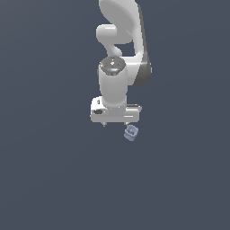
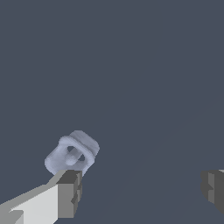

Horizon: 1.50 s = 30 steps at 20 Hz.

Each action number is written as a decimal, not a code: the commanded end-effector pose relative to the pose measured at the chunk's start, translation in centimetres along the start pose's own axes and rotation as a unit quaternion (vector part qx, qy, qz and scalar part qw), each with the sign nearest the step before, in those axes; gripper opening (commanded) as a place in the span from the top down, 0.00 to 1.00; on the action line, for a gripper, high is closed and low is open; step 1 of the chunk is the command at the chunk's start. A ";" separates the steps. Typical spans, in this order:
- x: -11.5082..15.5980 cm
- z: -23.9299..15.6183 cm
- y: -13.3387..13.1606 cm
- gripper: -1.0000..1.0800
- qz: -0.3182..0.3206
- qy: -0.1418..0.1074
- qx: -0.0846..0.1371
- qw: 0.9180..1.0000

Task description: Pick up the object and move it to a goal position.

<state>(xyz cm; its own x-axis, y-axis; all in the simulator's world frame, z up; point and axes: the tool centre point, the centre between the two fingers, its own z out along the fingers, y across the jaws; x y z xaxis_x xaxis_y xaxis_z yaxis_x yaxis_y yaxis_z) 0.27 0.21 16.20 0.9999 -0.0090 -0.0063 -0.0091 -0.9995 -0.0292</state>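
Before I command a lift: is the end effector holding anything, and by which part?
Nothing is held. The end effector is open, and the lavender-blue cup-like piece sits beyond one fingertip, not between them.

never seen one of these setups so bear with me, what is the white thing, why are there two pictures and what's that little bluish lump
These are simulator renders, not photographs. The white thing is a robot arm, seen in the exterior view from a camera off the arm. At its end sits the tool, the part that grasps, with two small fingers. The other picture comes from a camera on the wrist, looking past the fingers, which stand wide apart, so the tool is open and holds nothing. The bluish lump is a small hollow cup-like object lying on the plain dark surface. It sits close to one finger, not between the two. The arm's job is to pick it up and move it.
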 end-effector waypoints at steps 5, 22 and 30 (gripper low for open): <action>-0.1 0.5 -0.6 0.04 0.021 0.000 -0.001 1.000; -1.2 4.1 -4.8 0.04 0.169 0.002 -0.006 0.986; -2.1 5.9 -6.9 0.04 0.248 0.004 -0.010 0.969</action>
<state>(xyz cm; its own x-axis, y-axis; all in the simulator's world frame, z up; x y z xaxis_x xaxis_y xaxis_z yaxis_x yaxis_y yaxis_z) -1.61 6.94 10.79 0.8870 -0.4618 -0.0074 -0.4618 -0.8870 -0.0068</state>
